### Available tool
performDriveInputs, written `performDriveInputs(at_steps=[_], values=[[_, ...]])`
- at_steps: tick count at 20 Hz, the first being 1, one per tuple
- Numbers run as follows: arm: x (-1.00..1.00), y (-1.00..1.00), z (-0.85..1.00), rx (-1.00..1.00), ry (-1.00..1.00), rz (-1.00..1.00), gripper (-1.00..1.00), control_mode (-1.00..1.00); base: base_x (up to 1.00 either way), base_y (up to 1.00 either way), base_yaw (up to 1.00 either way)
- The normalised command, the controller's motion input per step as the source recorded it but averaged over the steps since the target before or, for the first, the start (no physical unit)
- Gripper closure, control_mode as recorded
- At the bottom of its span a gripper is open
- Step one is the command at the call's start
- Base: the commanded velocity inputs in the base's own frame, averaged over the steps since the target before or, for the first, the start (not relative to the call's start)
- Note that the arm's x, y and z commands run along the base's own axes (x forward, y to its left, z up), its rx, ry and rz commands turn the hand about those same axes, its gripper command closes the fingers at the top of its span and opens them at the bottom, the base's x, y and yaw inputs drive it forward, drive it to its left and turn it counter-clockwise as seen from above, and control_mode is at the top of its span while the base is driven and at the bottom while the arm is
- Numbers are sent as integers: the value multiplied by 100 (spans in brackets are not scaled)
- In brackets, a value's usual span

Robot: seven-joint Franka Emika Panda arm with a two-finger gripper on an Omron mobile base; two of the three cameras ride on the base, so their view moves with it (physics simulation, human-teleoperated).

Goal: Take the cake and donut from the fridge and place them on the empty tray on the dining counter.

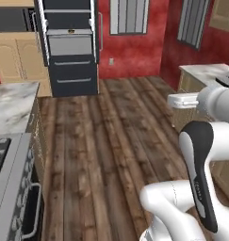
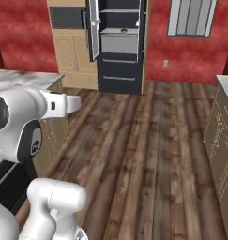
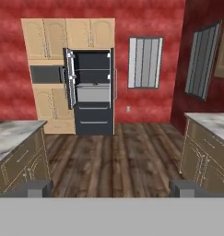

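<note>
While seen from the robot's own base and hand cameras:

Floor (image 1: pixel 111 141): dark wood planks, running from the base up to the far wall; bare between the tables.

Back wall (image 3: pixel 145 18): red, with a grey slatted window (image 3: pixel 145 62) to the right of the fridge.

Fridge (image 3: pixel 92 92): tall and black against the far wall, upper doors swung open, light grey shelves showing inside, two closed drawers with grey bar handles below; also at the top of the left base view (image 1: pixel 71 47) and the right base view (image 2: pixel 117 44).

Cupboards (image 3: pixel 49 69): tan wood, just beside the fridge on its left, with a dark oven panel set in.

Table with stove (image 1: pixel 12 106): marbled white-grey top on a tan base, at the left of the left base view; grey stove edge (image 1: pixel 14 188) with knobs nearest the camera.

Second table (image 3: pixel 210 122): marbled top on the right side of the hand view, tan cabinet fronts beneath.

Cake and donut: a small brown donut-like item on top of the grey drawer inside the fridge; cannot make out the cake.

End effector (image 3: pixel 109 188): released, finger tips (image 3: pixel 38 188) spread wide at the bottom of the hand view, nothing between them, pointing toward the fridge.
</note>
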Motion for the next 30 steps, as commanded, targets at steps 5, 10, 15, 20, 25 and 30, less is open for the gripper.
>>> performDriveInputs(at_steps=[5,10,15,20,25,30], values=[[0,0,0,0,0,0,-100,100,100,-9,0],[0,0,0,0,0,0,-100,100,100,11,0],[0,0,0,0,0,0,-100,100,100,31,0],[0,0,0,0,0,0,-100,100,100,38,-1],[0,0,0,0,0,0,-100,100,100,39,-3],[0,0,0,0,0,0,-100,100,100,50,-3]])
